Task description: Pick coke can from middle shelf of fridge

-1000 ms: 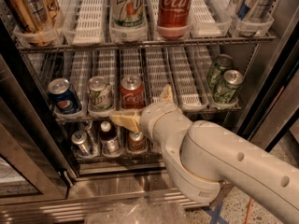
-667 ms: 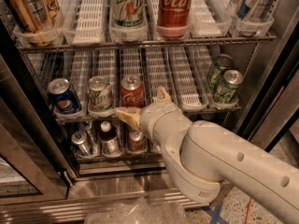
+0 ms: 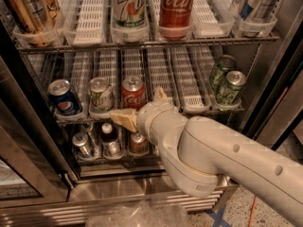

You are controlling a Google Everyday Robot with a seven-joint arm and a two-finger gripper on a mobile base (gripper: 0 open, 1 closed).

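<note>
Cream-coloured plastic fills the foreground: the robot's arm [image 3: 227, 160] reaches in from the lower right, over a crumpled clear sheet [image 3: 137, 215] on the floor and the shiny steel base of the fridge [image 3: 113, 189]. At the arm's end, the gripper [image 3: 137, 106] sits at the front edge of the middle shelf [image 3: 187, 91], level with the lower half of the cans there. Its tan fingers [image 3: 122, 117] are spread. One points left below the can row, and the other rises just right of the coke can [image 3: 133, 92], so the can stands in the gap between them and is not yet pinched. That wide stance looks chosen so the fingers can pass either side of the can without knocking it back along its lane.

The coke can stands upright at the front of a white slatted lane, third from the left. A white-and-green can [image 3: 101, 94] is just beside it, and a blue Pepsi can [image 3: 64, 99] stands further left. The close neighbour leaves little room for the left finger, so the closing move probably calls for care. Two green cans [image 3: 226, 82] stand close together on the right.

Below, small cans and a bottle crowd the lowest rack. On the rack above, a larger Coca-Cola can [image 3: 176, 6] and a 7UP can [image 3: 128, 6] stand at their lane fronts. The lanes appear to hold each drink in its own row, which is why the target faces the door within easy reach.
</note>
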